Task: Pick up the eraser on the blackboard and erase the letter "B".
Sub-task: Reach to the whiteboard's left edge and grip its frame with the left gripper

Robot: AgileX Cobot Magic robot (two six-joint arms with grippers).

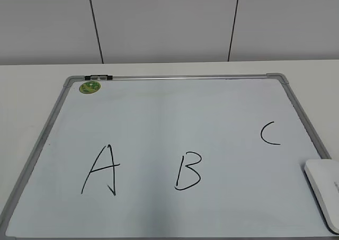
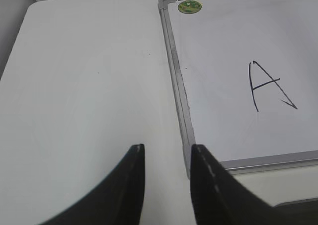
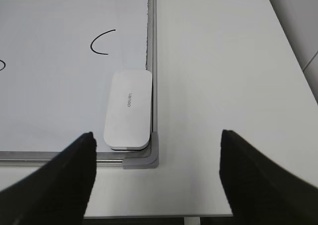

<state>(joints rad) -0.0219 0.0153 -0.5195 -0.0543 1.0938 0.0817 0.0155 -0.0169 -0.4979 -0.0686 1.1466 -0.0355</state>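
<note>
The blackboard (image 1: 185, 118) is a white dry-erase board with a grey frame, lying flat on a white table. The letter "B" (image 1: 188, 171) is drawn in black near its front middle. The white eraser (image 1: 324, 189) lies on the board's front right corner; in the right wrist view the eraser (image 3: 128, 108) lies against the frame. My right gripper (image 3: 156, 135) is open wide and empty, short of that corner. My left gripper (image 2: 166, 148) is open and empty, over the table beside the board's front left corner (image 2: 188, 165). Neither gripper shows in the exterior view.
A black "A" (image 1: 101, 170) is left of the B and a black "C" (image 1: 270, 133) is to its right, just beyond the eraser. A round green sticker (image 1: 90, 87) and a metal clip (image 1: 98, 78) sit at the far left corner. The white table (image 3: 223, 86) extends right of the board.
</note>
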